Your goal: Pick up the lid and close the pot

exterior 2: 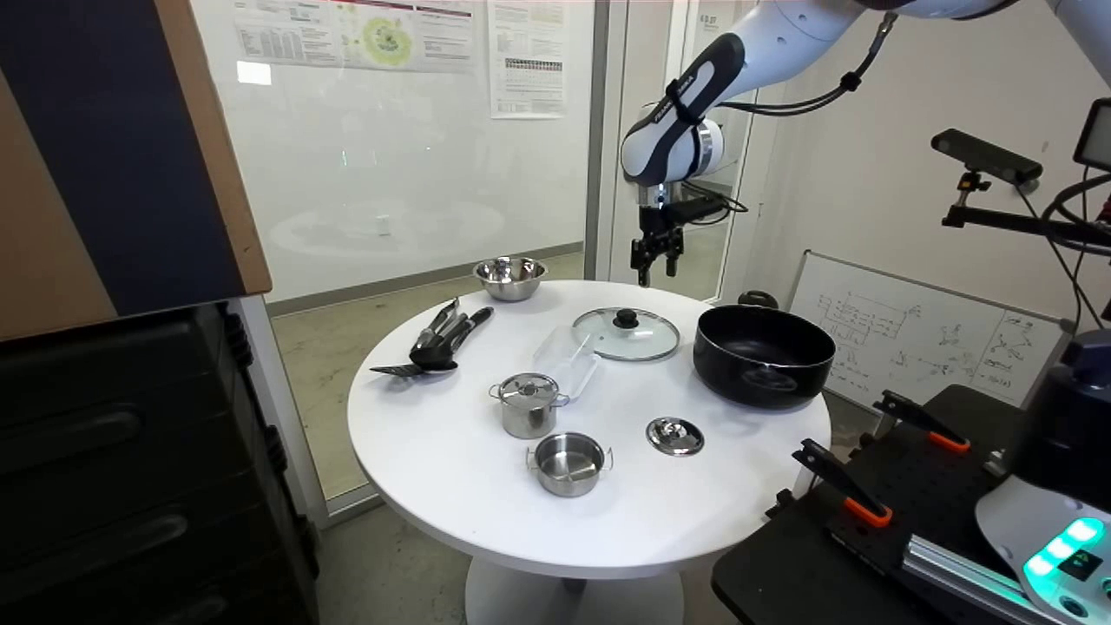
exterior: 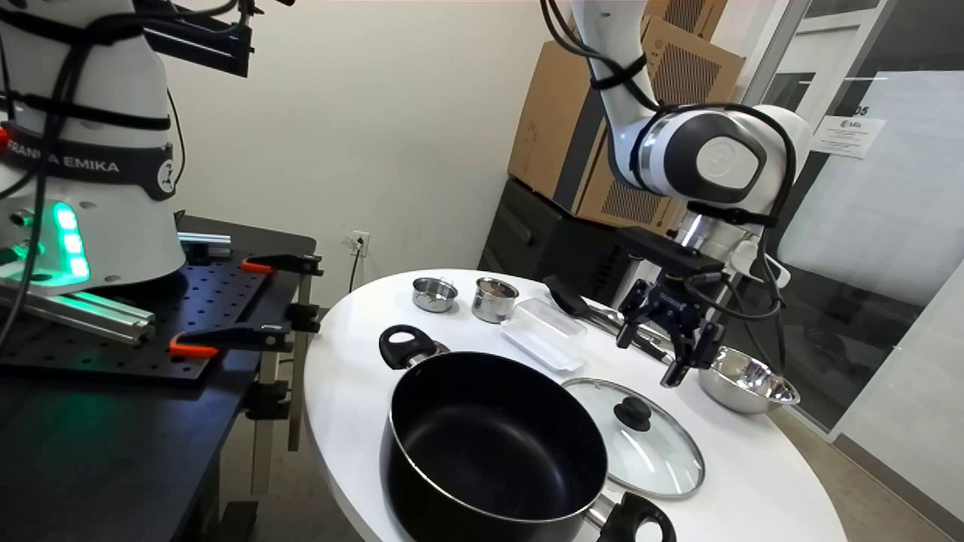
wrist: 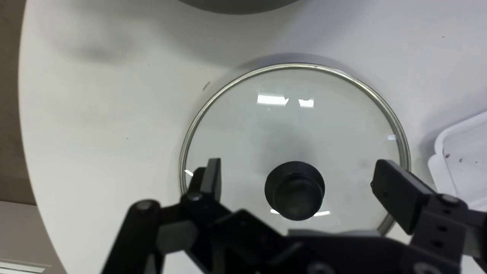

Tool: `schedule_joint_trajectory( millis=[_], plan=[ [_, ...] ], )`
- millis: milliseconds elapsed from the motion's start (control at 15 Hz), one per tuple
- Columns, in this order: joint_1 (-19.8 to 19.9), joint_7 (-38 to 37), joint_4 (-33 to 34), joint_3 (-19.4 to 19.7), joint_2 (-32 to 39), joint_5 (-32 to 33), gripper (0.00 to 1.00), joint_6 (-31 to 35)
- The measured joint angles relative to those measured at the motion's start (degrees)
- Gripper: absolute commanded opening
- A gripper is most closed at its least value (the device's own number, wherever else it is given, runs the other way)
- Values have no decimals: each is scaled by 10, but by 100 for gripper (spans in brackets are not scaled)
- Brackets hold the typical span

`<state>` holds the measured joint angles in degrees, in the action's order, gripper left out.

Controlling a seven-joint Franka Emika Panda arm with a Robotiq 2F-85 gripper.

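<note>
At the upper left of an exterior view, a cardboard box (exterior 2: 130, 156) with a dark band juts in above black drawers (exterior 2: 147, 469). To their right, a white round table (exterior 2: 469, 503) fills the middle of the frame, and on its left side lies a cluster of kitchen utensils (exterior 2: 438, 354). Right of them, near the far edge, sits a steel bowl (exterior 2: 510, 289). Toward the centre of the frame stands a covered saucepan (exterior 2: 528, 424); below and right of it is a small steel pan (exterior 2: 568, 479), uncovered. A clear plastic container (exterior 2: 568, 360) lies behind them.

Next comes the lid (exterior 2: 621, 341), flat on the table right of the container, its black knob (exterior 2: 625, 318) upward. Higher in the frame hangs the gripper (exterior 2: 657, 276), its fingers (exterior 2: 642, 269) spread apart and clear of the lid. A shiny steel cover (exterior 2: 675, 437) lies lower down. Right of these stands the pot (exterior 2: 755, 382), black and uncovered in both exterior views, near the lid. Farther right are a whiteboard (exterior 2: 920, 330), a black bench (exterior 2: 816, 564) with orange-tipped clamps (exterior 2: 838, 477) and, at the lower right, the arm's base (exterior 2: 1015, 521) with green lights.

In the wrist view, the table's edge curves down the left. One finger stands left of the knob, the other right of it, both apart from it. A dark edge of the pot shows at top centre, and part of the plastic container at the right margin.
</note>
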<state>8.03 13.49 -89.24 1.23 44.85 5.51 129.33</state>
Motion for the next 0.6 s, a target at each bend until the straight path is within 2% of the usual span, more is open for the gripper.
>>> schedule_joint_trajectory(
  millis=[600],
  plan=[
    [-3, 1, 89, -18, 83, -10, 100, 0]
  ],
)
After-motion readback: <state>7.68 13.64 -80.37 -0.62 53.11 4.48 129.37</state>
